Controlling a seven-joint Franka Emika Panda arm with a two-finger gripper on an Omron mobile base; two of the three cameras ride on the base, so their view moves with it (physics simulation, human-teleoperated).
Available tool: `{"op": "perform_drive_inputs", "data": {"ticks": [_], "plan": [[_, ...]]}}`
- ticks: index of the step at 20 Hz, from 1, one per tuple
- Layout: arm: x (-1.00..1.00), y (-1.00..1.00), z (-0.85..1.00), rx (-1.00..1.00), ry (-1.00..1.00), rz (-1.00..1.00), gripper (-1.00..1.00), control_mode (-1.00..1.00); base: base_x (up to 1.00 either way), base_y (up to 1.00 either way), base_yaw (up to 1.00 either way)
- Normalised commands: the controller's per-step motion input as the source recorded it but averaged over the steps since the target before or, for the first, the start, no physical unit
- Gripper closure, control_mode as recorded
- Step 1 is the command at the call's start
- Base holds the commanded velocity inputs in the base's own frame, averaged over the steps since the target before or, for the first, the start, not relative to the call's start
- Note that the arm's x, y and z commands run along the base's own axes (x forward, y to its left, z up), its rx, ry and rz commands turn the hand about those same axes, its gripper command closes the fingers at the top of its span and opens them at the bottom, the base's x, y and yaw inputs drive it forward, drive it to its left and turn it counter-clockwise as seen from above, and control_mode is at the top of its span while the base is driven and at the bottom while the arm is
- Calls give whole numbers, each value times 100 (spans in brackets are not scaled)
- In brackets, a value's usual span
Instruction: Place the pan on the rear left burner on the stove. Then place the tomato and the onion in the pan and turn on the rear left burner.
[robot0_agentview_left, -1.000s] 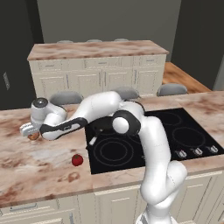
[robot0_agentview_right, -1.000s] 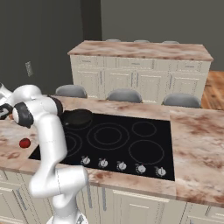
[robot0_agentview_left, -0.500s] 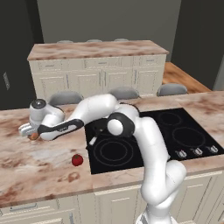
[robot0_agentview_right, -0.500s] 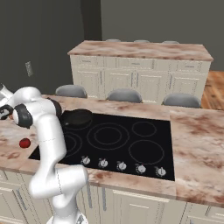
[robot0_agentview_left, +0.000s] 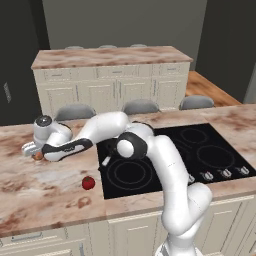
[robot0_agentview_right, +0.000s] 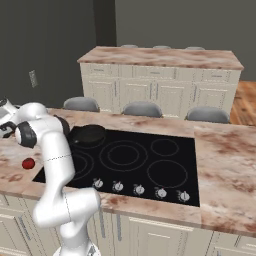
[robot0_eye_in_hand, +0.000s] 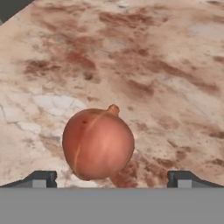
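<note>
The orange-tan onion (robot0_eye_in_hand: 97, 143) lies on the marble counter just ahead of my open gripper (robot0_eye_in_hand: 113, 179), left of centre between its two spread fingertips (robot0_eye_in_hand: 41, 178) without touching them. In the left base view the gripper (robot0_agentview_left: 31, 150) hangs low over the onion (robot0_agentview_left: 38, 156) at the counter's far left. The red tomato (robot0_agentview_left: 88, 183) (robot0_agentview_right: 28, 163) rests on the counter nearer the front, left of the stove (robot0_agentview_right: 145, 160). The black pan (robot0_agentview_right: 87, 134) sits at the stove's rear left corner and covers the rear left burner.
A row of silver knobs (robot0_agentview_right: 140, 189) runs along the stove's front edge. Grey stool backs (robot0_agentview_right: 142, 108) line the far side of the counter, with a second island (robot0_agentview_left: 110, 57) behind. My arm stretches over the stove's left part.
The arm has eased slightly left and down, bringing the hand closer over the onion. The jaws stay open and the tomato and pan have not moved.
</note>
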Motion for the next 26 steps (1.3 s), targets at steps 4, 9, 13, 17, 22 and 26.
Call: {"op": "perform_drive_inputs", "data": {"ticks": [4,9,13,17,22,26], "plan": [[21,18,-17,1,0,0,-100,-100,0,0,0],[24,14,-19,2,1,0,-100,-100,0,0,0],[19,6,-12,0,0,0,-100,-100,0,0,0],[4,6,-6,0,0,0,100,-100,0,0,0],[-1,-5,5,0,1,-3,100,-100,0,0,0],[-5,-33,37,0,6,-10,100,-100,0,0,0]]}}
